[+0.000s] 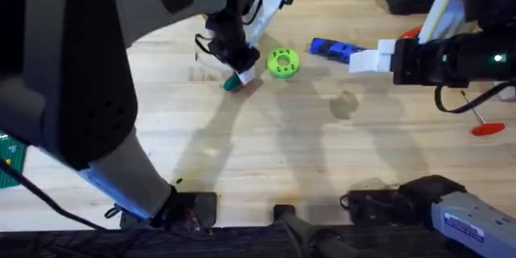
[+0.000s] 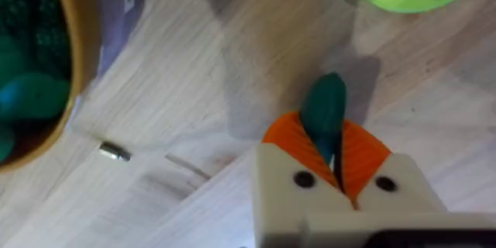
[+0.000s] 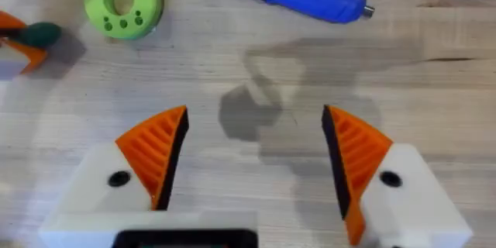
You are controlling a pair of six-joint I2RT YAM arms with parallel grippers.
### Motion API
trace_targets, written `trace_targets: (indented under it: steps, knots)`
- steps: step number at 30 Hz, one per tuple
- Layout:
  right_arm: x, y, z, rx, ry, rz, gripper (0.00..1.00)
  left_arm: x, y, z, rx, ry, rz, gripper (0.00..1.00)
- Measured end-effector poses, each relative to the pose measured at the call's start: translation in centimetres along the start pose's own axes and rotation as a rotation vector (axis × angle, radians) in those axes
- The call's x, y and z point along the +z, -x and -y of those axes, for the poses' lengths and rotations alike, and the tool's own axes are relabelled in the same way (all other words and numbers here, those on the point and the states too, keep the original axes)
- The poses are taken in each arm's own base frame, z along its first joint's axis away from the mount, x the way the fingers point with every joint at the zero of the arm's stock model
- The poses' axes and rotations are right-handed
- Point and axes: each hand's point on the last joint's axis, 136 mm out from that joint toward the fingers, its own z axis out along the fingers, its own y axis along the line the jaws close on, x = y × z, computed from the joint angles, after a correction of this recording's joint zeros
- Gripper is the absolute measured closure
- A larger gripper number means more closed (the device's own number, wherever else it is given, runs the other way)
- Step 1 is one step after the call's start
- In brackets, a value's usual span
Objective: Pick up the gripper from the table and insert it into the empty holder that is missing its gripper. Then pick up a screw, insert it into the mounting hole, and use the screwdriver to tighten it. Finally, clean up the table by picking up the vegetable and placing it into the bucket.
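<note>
**Inspector:** Start at the left of the overhead frame. What does the left hand (image 1: 234,81) have?

**Assistant:** Its orange pads are closed on the vegetable (image 2: 324,112). The dark green oval stands up between them, the tip poking out past the pads. In the overhead view the hand sits upper centre-left, low over the worktop (image 1: 266,153).

**Inspector:** And the bucket (image 2: 54,54)?

**Assistant:** In the left wrist view its tan rim fills the upper left of the frame, near the hand. Something teal-green already lies inside. The vegetable is not over the rim yet, so I judge the clean-up as grasped but not delivered.

**Inspector:** Anything loose nearby?

**Assistant:** A small metal screw (image 2: 115,152) lies on the wood at lower left of that view, beside the bucket. Whether it is a spare I cannot tell.

**Inspector:** Moving right.

**Assistant:** The lime-green disc (image 1: 282,62) sits just right of the left hand, and the screwdriver (image 1: 334,48) lies flat beyond it, upper centre, untouched by either hand.

**Inspector:** The right hand (image 3: 254,167)?

**Assistant:** Spread wide and holding nothing, hovering over bare wood. Both its mounts carry orange tips, so the fitting work looks finished, though the screw's seating cannot be confirmed.

**Inspector:** Remaining?

**Assistant:** By my reading, only carrying the vegetable over the bucket and releasing it.
</note>
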Motion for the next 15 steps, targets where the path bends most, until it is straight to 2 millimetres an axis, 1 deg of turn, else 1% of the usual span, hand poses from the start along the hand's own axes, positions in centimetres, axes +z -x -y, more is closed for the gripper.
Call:
trace_targets:
  steps: [1,3,6,8,10,12,15]
  knots:
    - [0.0,0.0,0.0,0.000,0.000,0.000,0.028,-0.6,0.2,0.0,-0.006,-0.003,0.000,0.976]
    - [0.0,0.0,0.0,0.000,0.000,0.000,0.027,-2.2,1.4,-0.2,-0.013,0.004,0.030,0.976]
    - [0.0,0.0,0.0,0.000,0.000,0.000,0.026,-5.6,4.1,-0.9,-0.015,0.028,0.118,0.976]
    - [0.0,0.0,0.0,0.000,0.000,0.000,0.026,-8.2,6.0,-1.5,-0.015,0.055,0.192,0.976]
    - [0.0,0.0,0.0,0.000,0.000,0.000,0.026,-10.6,7.4,-2.3,-0.019,0.086,0.256,0.976]
    - [0.0,0.0,0.0,0.000,0.000,0.000,0.026,-12.8,8.7,-3.6,-0.032,0.130,0.321,0.976]
    - [0.0,0.0,0.0,0.000,0.000,0.000,0.026,-14.9,9.7,-6.4,-0.075,0.192,0.406,0.976]
